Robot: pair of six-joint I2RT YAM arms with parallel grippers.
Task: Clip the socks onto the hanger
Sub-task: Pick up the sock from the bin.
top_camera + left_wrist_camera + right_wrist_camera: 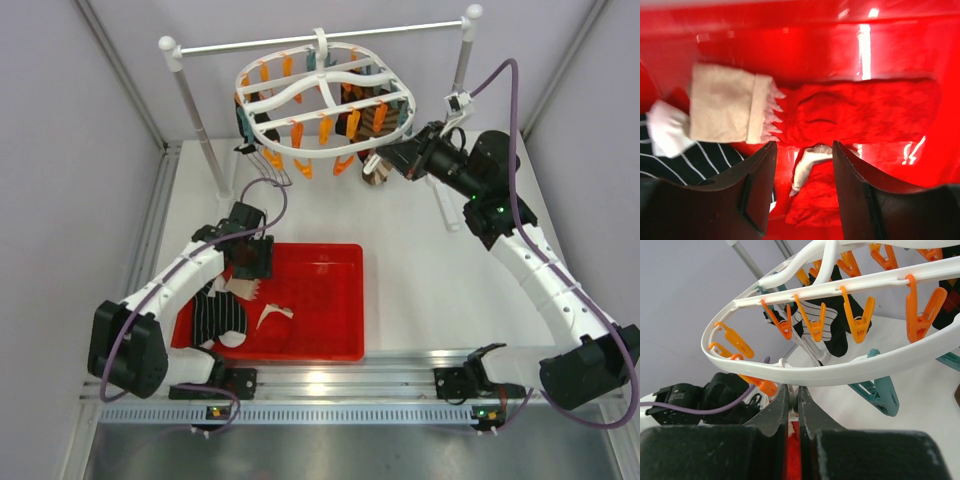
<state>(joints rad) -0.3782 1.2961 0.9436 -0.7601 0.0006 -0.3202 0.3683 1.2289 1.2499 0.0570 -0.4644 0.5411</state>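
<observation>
The white hanger [325, 100] hangs from a rod, with orange and teal clips. A brown striped sock [375, 120] and a black striped sock [832, 340] hang clipped on it. My right gripper [385, 158] is at its near right rim [850, 370], shut [794, 389] on a thin white part just under the rim. My left gripper [250, 268] is down in the red bin [340, 352], open [804, 146] over a dark red sock [860, 112]. The red sock's beige end [722, 107] and a black striped sock with a white toe [685, 162] lie to its left.
The white rod [400, 28] stands on two posts [200, 120] at the back of the table. Grey walls close in both sides. A metal rail [330, 385] runs along the near edge. A red sock with a white patch [272, 315] lies in the bin.
</observation>
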